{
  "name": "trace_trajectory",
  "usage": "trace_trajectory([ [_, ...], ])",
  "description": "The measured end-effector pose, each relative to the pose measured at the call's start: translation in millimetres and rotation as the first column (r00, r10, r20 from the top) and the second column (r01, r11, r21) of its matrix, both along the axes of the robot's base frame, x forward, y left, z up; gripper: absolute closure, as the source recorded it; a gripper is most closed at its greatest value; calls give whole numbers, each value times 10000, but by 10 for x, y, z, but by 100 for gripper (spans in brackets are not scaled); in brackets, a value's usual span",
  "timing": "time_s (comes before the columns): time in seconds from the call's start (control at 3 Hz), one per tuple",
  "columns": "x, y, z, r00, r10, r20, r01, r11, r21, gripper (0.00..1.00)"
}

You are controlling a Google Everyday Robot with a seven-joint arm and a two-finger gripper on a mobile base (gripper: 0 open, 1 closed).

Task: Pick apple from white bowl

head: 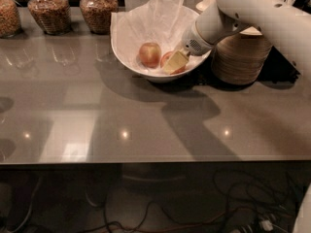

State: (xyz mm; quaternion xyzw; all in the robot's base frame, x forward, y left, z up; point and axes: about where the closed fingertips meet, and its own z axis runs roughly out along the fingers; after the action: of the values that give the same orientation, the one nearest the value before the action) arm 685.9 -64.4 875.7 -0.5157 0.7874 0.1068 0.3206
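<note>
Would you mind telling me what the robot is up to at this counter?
The robot's arm reaches into the white bowl on the counter. Its gripper is down on the redder apple at the bowl's right side. That apple is not yet lifted; it lies on the tissue beside a paler apple. Stacked bowls stand to the right, and jars behind on the left.
</note>
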Motion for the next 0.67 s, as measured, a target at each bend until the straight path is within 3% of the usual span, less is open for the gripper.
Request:
trace_trajectory([
  [0.33,-175,-153,329,9981,-18,609,-23,9977,672,100],
  [0.67,-477,-365,763,9866,231,1614,-448,9902,1322,100],
])
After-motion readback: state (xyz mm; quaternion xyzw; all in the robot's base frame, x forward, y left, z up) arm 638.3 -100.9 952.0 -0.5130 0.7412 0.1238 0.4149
